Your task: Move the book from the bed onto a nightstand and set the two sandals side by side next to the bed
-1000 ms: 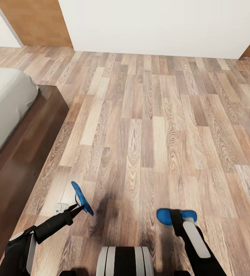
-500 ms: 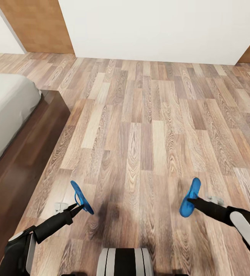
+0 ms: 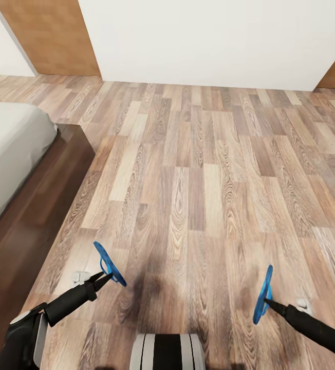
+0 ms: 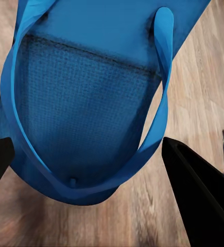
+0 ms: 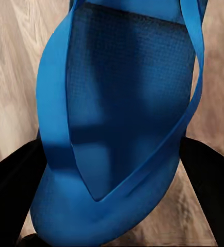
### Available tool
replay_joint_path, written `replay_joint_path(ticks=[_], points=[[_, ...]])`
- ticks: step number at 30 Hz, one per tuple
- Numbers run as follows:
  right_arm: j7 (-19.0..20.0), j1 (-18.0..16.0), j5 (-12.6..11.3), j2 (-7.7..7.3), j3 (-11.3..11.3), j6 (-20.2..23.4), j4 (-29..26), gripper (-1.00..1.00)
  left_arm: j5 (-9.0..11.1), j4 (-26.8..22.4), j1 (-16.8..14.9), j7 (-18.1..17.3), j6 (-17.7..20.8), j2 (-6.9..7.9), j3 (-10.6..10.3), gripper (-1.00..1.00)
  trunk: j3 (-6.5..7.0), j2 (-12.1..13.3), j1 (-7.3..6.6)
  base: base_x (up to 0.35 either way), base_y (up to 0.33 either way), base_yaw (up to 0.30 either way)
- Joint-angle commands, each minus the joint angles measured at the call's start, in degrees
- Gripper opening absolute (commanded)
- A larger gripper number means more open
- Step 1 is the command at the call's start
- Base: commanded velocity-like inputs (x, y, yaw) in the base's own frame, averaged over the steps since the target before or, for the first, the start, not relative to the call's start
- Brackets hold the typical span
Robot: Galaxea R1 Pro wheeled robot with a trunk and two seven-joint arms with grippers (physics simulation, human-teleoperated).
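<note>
Two bright blue flip-flop sandals hang in the air above the brown-grey wood plank floor (image 3: 198, 169), one in each gripper. The left sandal (image 3: 109, 264) is pinched by the fingers of the left gripper (image 3: 105, 278), tilted on edge beside the long side of the bed. The right sandal (image 3: 263, 294) is pinched by the fingers of the right gripper (image 3: 268, 304) and stands nearly edge-on to the head camera. In the wrist views each sandal's sole and thin toe strap sit between dark fingers: left (image 4: 86, 103), right (image 5: 122, 118).

A second ago the right sandal lay flat and low in front of the robot's base; since then the right arm has swung it outward and turned it upright, well apart from the left one. The left sandal has hardly moved. So both sandals are in hand, and setting them down side by side is likely next.

The low bed with a pale grey mattress (image 3: 8, 149) and dark brown wooden frame (image 3: 44, 205) lies to the left. Count: two sandals, two grippers, one bed, two brown doors (image 3: 49, 36) against the white wall (image 3: 203, 36).
</note>
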Motion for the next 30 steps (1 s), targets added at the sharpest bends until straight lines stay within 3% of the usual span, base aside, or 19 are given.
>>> replay_joint_path(ticks=[1,4,8,15,18,30], points=[[1.7,-0.1,-0.1,-0.07,0.3,-1.3,2.3,-1.00,-0.5,0.0,0.0,-0.5,0.5,0.13,0.2,-1.00,0.20,0.0,-0.03,0.000,0.000,0.000],[4.0,0.0,3.4,-0.04,0.3,-7.9,8.3,-1.00,-0.6,0.3,0.5,-0.5,0.4,1.51,0.3,-1.00,0.86,0.0,-0.11,0.000,0.000,0.000],[4.7,0.0,7.4,0.03,0.3,-12.6,11.1,-1.00,-0.7,3.0,2.3,-0.3,0.1,2.66,0.3,-1.00,1.75,0.1,-0.21,0.000,0.000,0.000],[4.5,-0.1,8.3,0.38,0.3,-13.8,13.0,-1.00,-2.4,10.2,3.2,0.0,-2.4,3.84,0.4,-1.00,3.30,0.2,-0.39,0.000,0.000,0.000],[4.5,0.0,8.4,0.50,0.3,-14.0,16.3,-1.00,-3.4,14.9,3.2,0.0,-6.2,4.48,0.5,-1.00,3.96,0.2,-0.47,0.000,0.000,0.000],[4.6,0.0,8.5,0.62,0.3,-17.7,17.6,-1.00,-3.7,16.5,3.2,-0.4,-8.4,5.58,0.9,-1.00,6.62,0.4,-0.78,0.000,0.000,0.000]])
